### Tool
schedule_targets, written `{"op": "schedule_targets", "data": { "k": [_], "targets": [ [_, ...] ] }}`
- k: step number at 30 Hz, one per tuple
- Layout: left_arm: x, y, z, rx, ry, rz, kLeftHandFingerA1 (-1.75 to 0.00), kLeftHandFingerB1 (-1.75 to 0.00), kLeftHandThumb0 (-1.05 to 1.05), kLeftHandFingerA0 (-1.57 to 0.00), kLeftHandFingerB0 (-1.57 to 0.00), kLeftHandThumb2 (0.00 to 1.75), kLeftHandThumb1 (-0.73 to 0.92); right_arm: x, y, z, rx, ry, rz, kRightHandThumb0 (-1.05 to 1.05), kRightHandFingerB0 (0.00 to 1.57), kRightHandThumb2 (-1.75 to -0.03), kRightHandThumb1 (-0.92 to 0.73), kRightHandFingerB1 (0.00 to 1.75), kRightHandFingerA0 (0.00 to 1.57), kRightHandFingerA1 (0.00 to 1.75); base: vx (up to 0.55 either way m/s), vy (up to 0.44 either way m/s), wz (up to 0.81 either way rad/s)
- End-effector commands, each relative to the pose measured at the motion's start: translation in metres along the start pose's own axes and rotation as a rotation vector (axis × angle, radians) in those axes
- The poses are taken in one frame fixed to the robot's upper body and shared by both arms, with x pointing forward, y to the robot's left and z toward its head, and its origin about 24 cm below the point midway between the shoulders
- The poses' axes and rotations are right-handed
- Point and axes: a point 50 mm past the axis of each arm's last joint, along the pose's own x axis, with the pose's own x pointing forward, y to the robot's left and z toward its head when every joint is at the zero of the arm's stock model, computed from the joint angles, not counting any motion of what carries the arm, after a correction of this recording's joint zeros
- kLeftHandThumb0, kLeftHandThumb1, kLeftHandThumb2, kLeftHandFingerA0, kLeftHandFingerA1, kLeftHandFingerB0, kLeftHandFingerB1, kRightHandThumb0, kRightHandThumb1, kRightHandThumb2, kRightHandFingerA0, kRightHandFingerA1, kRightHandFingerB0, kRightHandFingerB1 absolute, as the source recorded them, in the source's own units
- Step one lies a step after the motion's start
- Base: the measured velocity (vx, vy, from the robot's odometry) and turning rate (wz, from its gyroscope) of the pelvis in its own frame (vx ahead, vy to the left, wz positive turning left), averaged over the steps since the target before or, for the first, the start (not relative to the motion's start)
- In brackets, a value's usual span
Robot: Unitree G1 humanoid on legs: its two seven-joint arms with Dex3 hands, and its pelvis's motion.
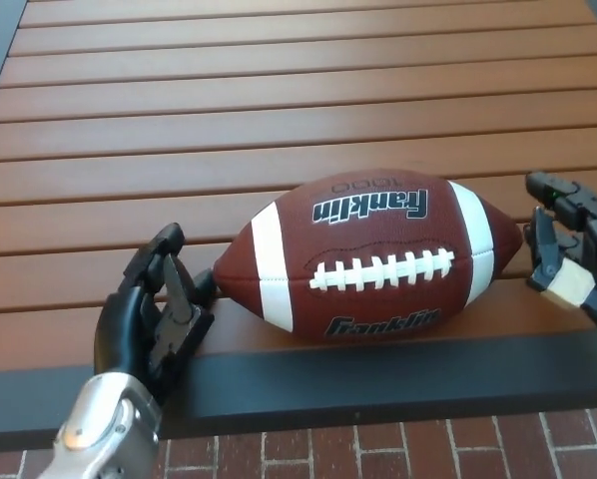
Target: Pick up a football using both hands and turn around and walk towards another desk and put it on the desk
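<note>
One brown leather football point(370, 257), white-striped, "Franklin 1000" printed — lying near the slatted wooden tabletop's point(279, 90) front edge. Left hand point(155, 317) and right hand point(568, 257) flank its tips, fingers spread, grasping nothing.
</note>
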Motion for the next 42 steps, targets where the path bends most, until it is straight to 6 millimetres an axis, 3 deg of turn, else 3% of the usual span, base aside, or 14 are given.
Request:
{"op": "schedule_targets", "data": {
  "k": [1,4,6,7,10,11,12,15,16,17,20,28,29,42],
  "targets": [
    [-0.008,0.01,-0.018,-0.03,-0.027,0.037,-0.37,-0.15,-0.81,-0.06,-0.04,1.21,0.87,0.001,0.007,-0.01,0.065,0.0,-0.005,-0.94,0.16,-0.94,-0.84,0.35,0.12,0.4,0.0,0.0,0.0],
    [-0.006,0.01,-0.018,-0.058,-0.039,0.045,-0.29,-0.05,-0.8,-0.06,-0.02,0.85,0.92,0.002,0.01,-0.007,0.098,-0.015,-0.009,-0.9,0.15,-0.82,-0.92,0.29,0.16,0.38,0.0,0.0,0.0],
    [-0.004,0.009,-0.017,-0.067,-0.046,0.047,-0.29,-0.09,-0.87,-0.06,-0.01,1.24,0.92,0.002,0.014,-0.002,0.126,-0.024,0.001,-0.88,0.16,-0.81,-0.92,0.29,0.17,0.38,0.0,0.0,0.0],
    [-0.002,0.007,-0.016,-0.07,-0.052,0.047,-0.35,-0.17,-0.8,-0.08,0.0,0.83,0.92,0.003,0.016,0.001,0.129,-0.036,0.007,-0.89,0.15,-0.8,-0.92,0.29,0.17,0.36,0.0,0.0,0.0],
    [0.007,-0.004,-0.009,-0.095,-0.081,0.037,-0.36,-0.21,-0.75,-0.01,0.0,1.19,0.79,0.007,0.026,0.016,0.133,-0.085,0.046,-0.86,0.13,-0.83,-0.92,0.29,0.12,0.38,0.0,0.0,0.0],
    [0.01,-0.01,-0.007,-0.104,-0.088,0.028,-0.37,-0.21,-0.75,-0.01,0.0,1.19,0.79,0.008,0.031,0.021,0.135,-0.102,0.064,-0.36,0.0,-1.12,-0.48,0.49,0.01,0.51,0.0,0.0,0.0],
    [0.011,-0.013,-0.006,-0.102,-0.091,0.023,-0.36,-0.21,-0.74,-0.01,0.0,1.19,0.79,0.008,0.033,0.023,0.139,-0.112,0.076,-0.85,0.08,-1.22,-0.82,0.42,0.08,0.47,0.0,0.0,0.0],
    [0.013,-0.015,-0.005,-0.097,-0.096,0.018,-0.36,-0.21,-0.74,-0.01,0.0,1.19,0.79,0.008,0.036,0.024,0.144,-0.122,0.092,-0.85,0.08,-1.22,-0.82,0.42,0.08,0.47,0.0,0.0,0.0],
    [0.016,-0.021,-0.001,-0.084,-0.106,0.011,-0.42,-0.22,-0.75,-0.01,0.0,1.19,0.8,0.008,0.041,0.026,0.147,-0.134,0.099,-0.89,0.14,-0.79,-0.92,0.29,0.17,0.35,0.0,0.0,0.0],
    [0.021,-0.031,0.004,-0.063,-0.121,0.002,-0.46,-0.24,-0.75,-0.02,0.0,1.19,0.8,0.007,0.048,0.029,0.149,-0.149,0.11,-0.35,0.0,-1.13,-0.5,0.48,0.0,0.5,0.0,0.0,0.0],
    [0.025,-0.037,0.008,-0.047,-0.131,0.004,-0.48,-0.3,-0.81,-0.11,-0.05,1.14,0.8,0.007,0.052,0.03,0.137,-0.157,0.114,-0.9,0.13,-0.81,-0.92,0.3,0.18,0.36,0.0,0.0,0.0],
    [0.039,-0.05,0.024,0.033,-0.129,-0.036,-0.4,-0.25,-0.85,-0.19,-0.07,0.83,0.92,0.006,0.057,0.026,0.128,-0.158,0.115,-0.87,0.17,-0.79,-0.92,0.3,0.22,0.37,0.0,0.0,0.0],
    [0.042,-0.055,0.024,0.048,-0.116,-0.044,-0.52,-0.4,-0.84,-0.21,-0.09,1.18,0.81,0.006,0.057,0.025,0.136,-0.158,0.118,-0.83,0.18,-0.76,-0.92,0.31,0.25,0.39,0.0,0.0,0.0],
    [0.051,-0.085,0.008,0.084,-0.027,0.05,-0.56,-0.38,-0.78,-0.32,-0.07,1.2,0.84,0.006,0.062,0.023,0.076,-0.192,0.08,-0.69,0.25,-0.74,-0.92,0.33,0.48,0.42,0.0,0.0,0.0]
  ]
}}
